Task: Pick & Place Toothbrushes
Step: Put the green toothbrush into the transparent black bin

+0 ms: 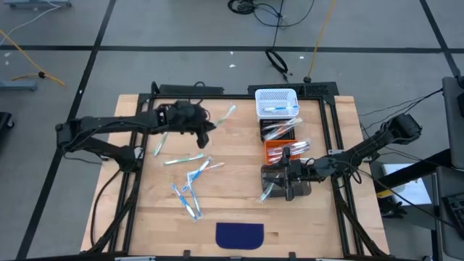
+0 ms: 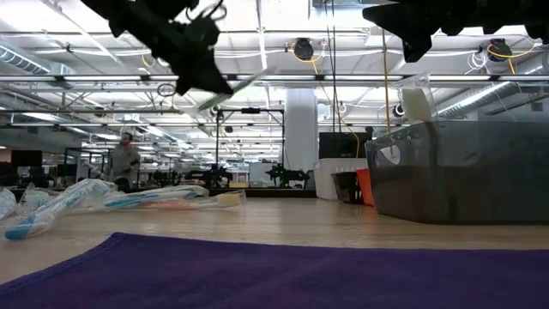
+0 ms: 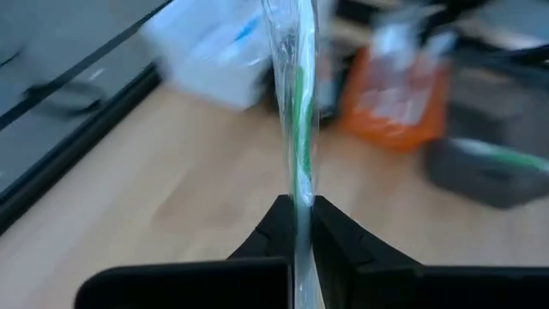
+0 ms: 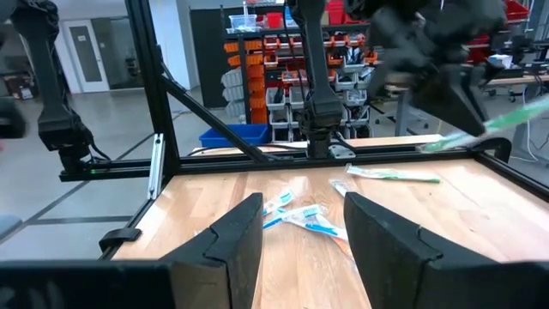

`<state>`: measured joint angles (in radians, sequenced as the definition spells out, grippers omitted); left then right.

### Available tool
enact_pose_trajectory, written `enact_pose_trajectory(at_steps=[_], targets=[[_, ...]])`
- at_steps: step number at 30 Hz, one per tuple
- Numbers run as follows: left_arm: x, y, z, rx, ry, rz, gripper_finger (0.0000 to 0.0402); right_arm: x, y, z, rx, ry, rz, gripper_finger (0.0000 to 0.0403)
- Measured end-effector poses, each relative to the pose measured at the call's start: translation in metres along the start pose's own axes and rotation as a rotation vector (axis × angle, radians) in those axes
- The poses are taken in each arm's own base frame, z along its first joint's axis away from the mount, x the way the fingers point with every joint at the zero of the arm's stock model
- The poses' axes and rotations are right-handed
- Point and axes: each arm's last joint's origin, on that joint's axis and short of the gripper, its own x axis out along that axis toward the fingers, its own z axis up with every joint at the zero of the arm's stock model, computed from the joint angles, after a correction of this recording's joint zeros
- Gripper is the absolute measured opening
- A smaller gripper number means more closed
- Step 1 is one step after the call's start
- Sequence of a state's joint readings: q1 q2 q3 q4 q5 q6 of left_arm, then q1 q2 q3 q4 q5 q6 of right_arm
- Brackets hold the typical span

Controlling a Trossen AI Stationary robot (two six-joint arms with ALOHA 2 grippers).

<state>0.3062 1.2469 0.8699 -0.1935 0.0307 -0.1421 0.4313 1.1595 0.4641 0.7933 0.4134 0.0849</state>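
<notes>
My left gripper (image 1: 210,130) hangs above the table's far left part, shut on a green toothbrush (image 3: 298,103) in a clear wrapper, which also shows in the low view (image 2: 246,84). Several more wrapped toothbrushes (image 1: 187,190) lie flat on the wood to the left of centre, blue and green. Four bins stand in a row on the right: white (image 1: 276,101), black (image 1: 279,130), orange (image 1: 283,151), dark (image 1: 288,185). My right gripper (image 4: 300,232) waits open over the dark bin. My left gripper pinches the wrapped toothbrush near one end (image 3: 298,202) between its two fingers. The fingers slant downward toward the bins, and the brush slants upward across their line. It is lifted clear of the table, its free end (image 1: 232,110) toward the white bin.
A purple mat (image 1: 240,234) lies at the table's near edge. A black frame (image 1: 330,130) runs round the wooden top. The bins hold wrapped brushes. Bare wood shows between the loose brushes and the bins. A person (image 2: 124,161) stands far off in the room.
</notes>
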Motion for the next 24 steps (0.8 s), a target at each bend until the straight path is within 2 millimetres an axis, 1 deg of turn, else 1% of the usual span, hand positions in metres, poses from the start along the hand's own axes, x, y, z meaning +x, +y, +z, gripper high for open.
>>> enact_pose_trajectory(at_steps=[4,8,12,15,18,24], targets=[[0.000,-0.022,0.005,0.062,-0.071,-0.113,0.0006,0.000,0.000,0.000,0.001,-0.003,-0.001,0.0155],[-0.003,-0.043,0.008,0.099,-0.139,-0.188,0.0016,0.001,-0.003,0.001,0.001,-0.005,-0.014,0.0155],[-0.007,-0.064,0.011,0.152,-0.215,-0.265,0.0006,0.003,-0.007,0.003,0.011,-0.031,-0.033,0.0155],[-0.006,-0.077,0.012,0.182,-0.256,-0.310,0.0010,0.004,-0.011,0.006,0.018,-0.053,-0.050,0.0155],[-0.002,-0.089,0.011,0.195,-0.286,-0.349,0.0018,0.005,-0.015,0.008,0.024,-0.077,-0.067,0.0155],[0.015,-0.105,0.006,0.216,-0.320,-0.393,0.0007,0.007,-0.022,0.013,0.020,-0.120,-0.073,0.0155]])
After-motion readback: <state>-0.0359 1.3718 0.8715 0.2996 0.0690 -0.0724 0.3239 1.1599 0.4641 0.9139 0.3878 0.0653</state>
